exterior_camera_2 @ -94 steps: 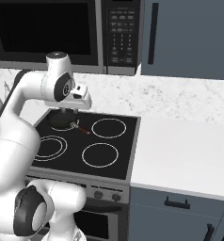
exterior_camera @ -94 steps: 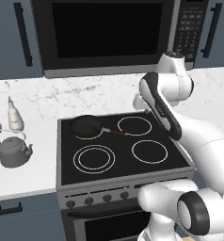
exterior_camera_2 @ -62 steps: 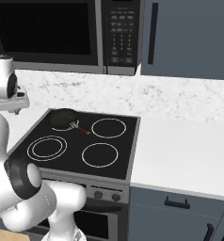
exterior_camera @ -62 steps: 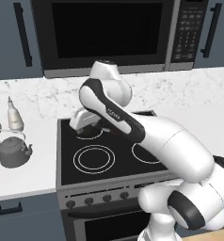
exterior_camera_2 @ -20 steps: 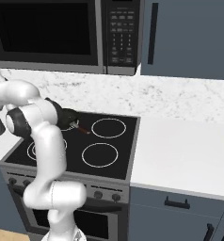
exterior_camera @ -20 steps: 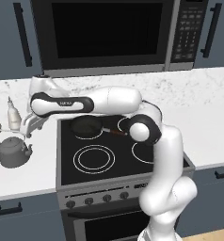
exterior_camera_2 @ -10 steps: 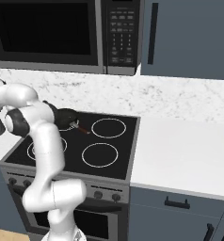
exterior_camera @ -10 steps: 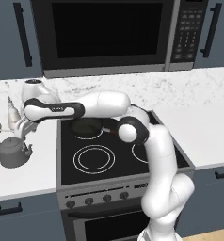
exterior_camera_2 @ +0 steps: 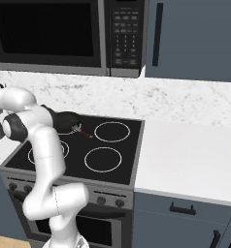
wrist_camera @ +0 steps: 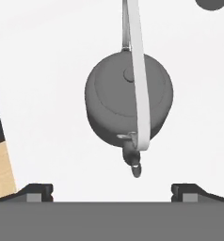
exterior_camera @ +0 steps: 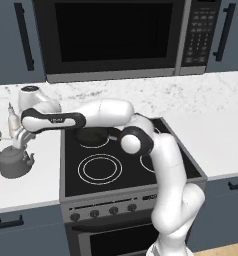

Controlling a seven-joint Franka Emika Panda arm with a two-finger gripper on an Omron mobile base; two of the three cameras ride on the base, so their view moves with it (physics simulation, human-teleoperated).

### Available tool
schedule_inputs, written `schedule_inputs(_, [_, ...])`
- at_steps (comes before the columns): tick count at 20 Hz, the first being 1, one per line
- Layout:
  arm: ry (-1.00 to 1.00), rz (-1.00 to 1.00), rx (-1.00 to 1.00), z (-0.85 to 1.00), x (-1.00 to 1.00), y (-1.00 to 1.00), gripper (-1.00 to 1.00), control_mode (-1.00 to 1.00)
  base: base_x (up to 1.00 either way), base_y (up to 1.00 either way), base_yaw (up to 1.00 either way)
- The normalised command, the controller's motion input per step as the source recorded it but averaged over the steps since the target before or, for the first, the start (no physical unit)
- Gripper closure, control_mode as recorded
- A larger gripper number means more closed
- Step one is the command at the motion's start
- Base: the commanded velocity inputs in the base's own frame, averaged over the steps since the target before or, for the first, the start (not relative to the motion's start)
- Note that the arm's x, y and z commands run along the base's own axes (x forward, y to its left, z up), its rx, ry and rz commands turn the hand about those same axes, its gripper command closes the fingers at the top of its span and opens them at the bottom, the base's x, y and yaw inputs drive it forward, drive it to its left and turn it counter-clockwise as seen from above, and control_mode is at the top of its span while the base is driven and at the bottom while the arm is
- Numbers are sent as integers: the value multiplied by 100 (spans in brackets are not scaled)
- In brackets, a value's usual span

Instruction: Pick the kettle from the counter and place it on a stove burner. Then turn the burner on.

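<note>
Shakers (exterior_camera: pixel 11 120), pale and bottle-shaped, stand on the white marble table (exterior_camera: pixel 26 185) just behind the kettle (exterior_camera: pixel 14 162), toward the wall. That kettle, squat and dull grey, sits upright on the table just left of the black cooktop (exterior_camera: pixel 126 160), its spout toward the cooktop. In the hand view its lid knob and thin arched handle show from above, with the kettle (wrist_camera: pixel 129 103) centred between the two dark tips. Directly above the kettle hangs the end effector (exterior_camera: pixel 19 140), spread wide, its fingers (wrist_camera: pixel 38 190) well apart and closed on nothing, clear of the handle. Right of the kettle, on the cooktop, lies the double-ringed stove burner (exterior_camera: pixel 100 168) at the front left, bare, and behind it a black frying pan (exterior_camera_2: pixel 65 120).
</note>
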Motion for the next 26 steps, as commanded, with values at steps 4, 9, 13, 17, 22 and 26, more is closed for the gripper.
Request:
schedule_inputs(4, [-2,2,2,-22,21,17,-100,-100,0,0,0])
schedule_inputs(9, [0,3,7,-9,26,3,-100,-100,0,0,0])
schedule_inputs(13, [0,3,9,0,15,0,-100,-100,0,0,0])
schedule_inputs(17, [0,4,2,-2,3,4,-100,-100,0,0,0])
schedule_inputs(22, [0,3,1,-15,7,5,-100,-100,0,0,0])
schedule_inputs(26, [0,1,0,-8,14,19,-100,-100,0,0,0])
